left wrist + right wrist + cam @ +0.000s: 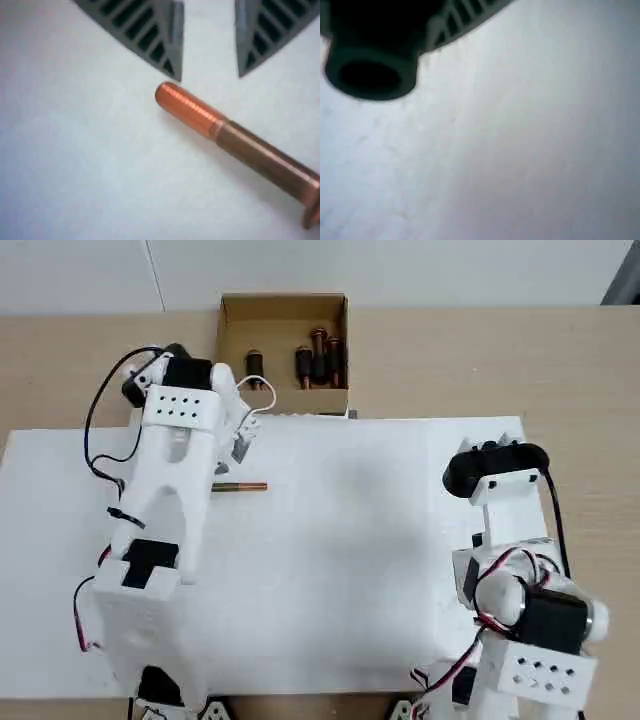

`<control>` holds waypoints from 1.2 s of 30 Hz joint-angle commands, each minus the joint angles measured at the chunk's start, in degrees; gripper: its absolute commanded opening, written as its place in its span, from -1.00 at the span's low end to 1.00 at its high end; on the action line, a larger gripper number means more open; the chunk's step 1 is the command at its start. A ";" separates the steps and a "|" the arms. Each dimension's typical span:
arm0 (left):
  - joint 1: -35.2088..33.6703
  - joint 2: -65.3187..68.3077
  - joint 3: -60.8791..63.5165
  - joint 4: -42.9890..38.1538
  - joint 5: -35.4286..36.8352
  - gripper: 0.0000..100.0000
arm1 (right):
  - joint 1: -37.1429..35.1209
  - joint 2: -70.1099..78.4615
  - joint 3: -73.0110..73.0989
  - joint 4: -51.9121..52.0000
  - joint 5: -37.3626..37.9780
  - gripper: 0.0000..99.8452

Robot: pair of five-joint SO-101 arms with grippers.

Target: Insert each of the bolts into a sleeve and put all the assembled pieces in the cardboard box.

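Note:
A copper bolt [240, 486] lies flat on the white board, partly under my left arm. In the left wrist view the bolt [235, 142] has its threaded end just below my left gripper [207, 70], which is open with nothing between its dark ribbed fingertips [167, 55]. My right gripper [497, 468] hovers over the right side of the board, shut on a black sleeve [370, 70] whose open end shows in the right wrist view. The cardboard box [225, 350] stands at the back and holds several assembled pieces [318, 360].
The white foam board [350, 560] covers most of the wooden table. The box sits just beyond its far edge, close to my left arm's head. Cables trail from both arms.

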State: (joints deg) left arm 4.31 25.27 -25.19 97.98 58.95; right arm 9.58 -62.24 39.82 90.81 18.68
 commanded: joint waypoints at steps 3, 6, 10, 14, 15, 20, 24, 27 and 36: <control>0.44 -0.35 -0.66 0.88 0.35 -0.86 | 0.13 -0.40 -0.35 -1.54 -0.53 -0.99; 0.44 -0.35 1.89 0.88 1.41 -0.74 | 0.13 -0.40 -0.35 -1.54 -0.53 -0.99; 0.44 -0.35 3.03 0.79 1.49 -0.56 | 0.13 -0.40 -0.35 -1.54 -0.53 -0.99; 0.26 -0.26 3.21 0.09 1.58 -0.57 | 0.13 -0.40 -0.35 -1.45 -0.53 -0.99; -0.18 -0.09 3.21 -0.18 1.58 -0.57 | 0.13 -0.40 -0.35 -1.36 -0.53 -0.99; -3.16 4.31 3.82 -0.88 1.49 -0.57 | 0.13 -0.40 -0.35 -1.10 -0.53 -0.99; -5.27 7.30 3.38 -1.32 1.32 -0.57 | 0.13 -0.40 -0.35 -1.01 -0.53 -0.99; -5.80 8.79 3.38 -2.11 1.32 -0.57 | 0.13 -0.40 -0.35 -1.01 -0.53 -0.99; -5.89 13.19 3.38 -4.92 1.32 -0.91 | 0.13 -0.40 -0.35 -1.10 -0.53 -0.99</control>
State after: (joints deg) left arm -0.70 37.58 -22.37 93.23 59.82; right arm 9.58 -62.24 39.82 90.55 18.68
